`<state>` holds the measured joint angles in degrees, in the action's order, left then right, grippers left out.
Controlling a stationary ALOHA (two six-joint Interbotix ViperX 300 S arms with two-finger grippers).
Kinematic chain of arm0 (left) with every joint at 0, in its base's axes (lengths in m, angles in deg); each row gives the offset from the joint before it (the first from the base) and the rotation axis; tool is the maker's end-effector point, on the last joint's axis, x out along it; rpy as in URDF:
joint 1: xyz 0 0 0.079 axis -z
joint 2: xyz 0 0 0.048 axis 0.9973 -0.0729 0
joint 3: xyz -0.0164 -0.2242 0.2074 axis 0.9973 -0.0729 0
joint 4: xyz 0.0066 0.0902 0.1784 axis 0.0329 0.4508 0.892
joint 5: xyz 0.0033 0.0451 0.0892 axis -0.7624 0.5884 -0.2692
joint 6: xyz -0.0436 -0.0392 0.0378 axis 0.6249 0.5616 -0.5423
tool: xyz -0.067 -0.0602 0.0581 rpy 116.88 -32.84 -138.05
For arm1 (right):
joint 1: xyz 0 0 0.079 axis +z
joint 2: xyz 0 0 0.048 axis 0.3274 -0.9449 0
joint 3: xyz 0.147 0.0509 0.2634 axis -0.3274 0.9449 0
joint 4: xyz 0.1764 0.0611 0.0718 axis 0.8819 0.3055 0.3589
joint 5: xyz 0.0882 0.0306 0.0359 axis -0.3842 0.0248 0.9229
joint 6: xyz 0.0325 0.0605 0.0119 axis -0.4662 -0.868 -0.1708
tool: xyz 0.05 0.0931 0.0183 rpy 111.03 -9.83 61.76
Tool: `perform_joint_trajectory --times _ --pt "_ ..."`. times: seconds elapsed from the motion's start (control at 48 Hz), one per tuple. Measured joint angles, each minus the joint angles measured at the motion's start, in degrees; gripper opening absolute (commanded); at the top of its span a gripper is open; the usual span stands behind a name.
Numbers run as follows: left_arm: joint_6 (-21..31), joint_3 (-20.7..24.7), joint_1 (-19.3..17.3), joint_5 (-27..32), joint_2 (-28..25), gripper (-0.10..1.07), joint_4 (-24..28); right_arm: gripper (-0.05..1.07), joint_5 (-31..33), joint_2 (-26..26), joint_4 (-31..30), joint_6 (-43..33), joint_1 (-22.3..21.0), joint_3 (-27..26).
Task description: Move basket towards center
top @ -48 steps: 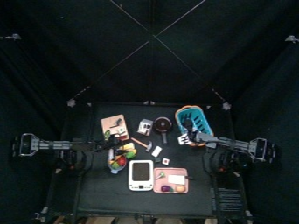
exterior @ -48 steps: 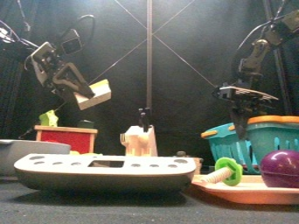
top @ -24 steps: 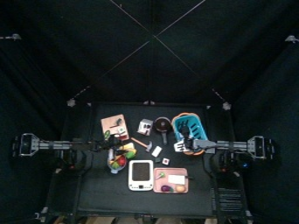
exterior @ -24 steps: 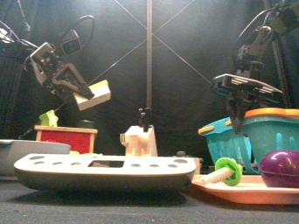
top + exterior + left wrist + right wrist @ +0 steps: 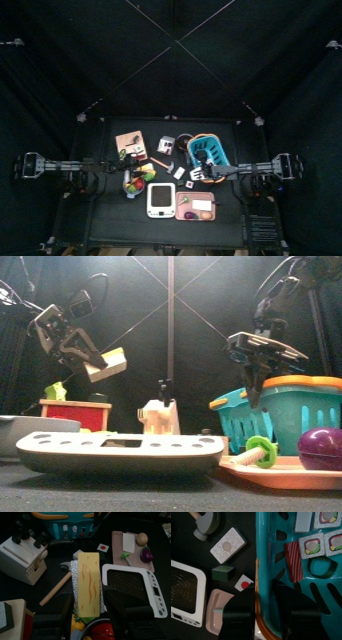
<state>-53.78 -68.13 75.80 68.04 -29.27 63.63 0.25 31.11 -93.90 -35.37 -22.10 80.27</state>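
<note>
The cyan slatted basket (image 5: 206, 150) stands right of the table's middle. It is large at the right in the front view (image 5: 291, 414). In the right wrist view the basket (image 5: 314, 597) holds several cards. My right gripper (image 5: 266, 589) is shut on the basket's near rim, one jaw inside and one outside. It also shows in the front view (image 5: 254, 381) and the top view (image 5: 202, 172). My left gripper (image 5: 83, 354) hangs above the table's left side. It is shut on a yellow wooden block (image 5: 88, 584).
A white toy cooktop and a pink tray (image 5: 287, 468) with a purple toy eggplant lie at the front. A red box (image 5: 74, 414), a white holder (image 5: 23, 556) and a toy hammer (image 5: 57, 588) are nearby.
My right gripper has pulled the basket leftward, toward the table's middle. The left arm with its block has not moved.
</note>
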Motion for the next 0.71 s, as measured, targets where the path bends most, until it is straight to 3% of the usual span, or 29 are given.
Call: perform_joint_trajectory --times 0.146,0.458,0.708 --pt "0.00 -0.26 0.00 0.09 0.00 0.70 0.00 0.55 1.05 0.09 0.00 0.00 0.35 -0.18" --pt "0.00 -0.26 -0.09 0.00 0.09 0.70 0.00 0.83 1.23 -0.26 0.53 -0.18 0.62 0.44" --pt "0.00 -0.26 0.00 0.09 0.00 0.70 0.00 0.85 1.58 3.16 -0.79 0.35 1.14 0.35"
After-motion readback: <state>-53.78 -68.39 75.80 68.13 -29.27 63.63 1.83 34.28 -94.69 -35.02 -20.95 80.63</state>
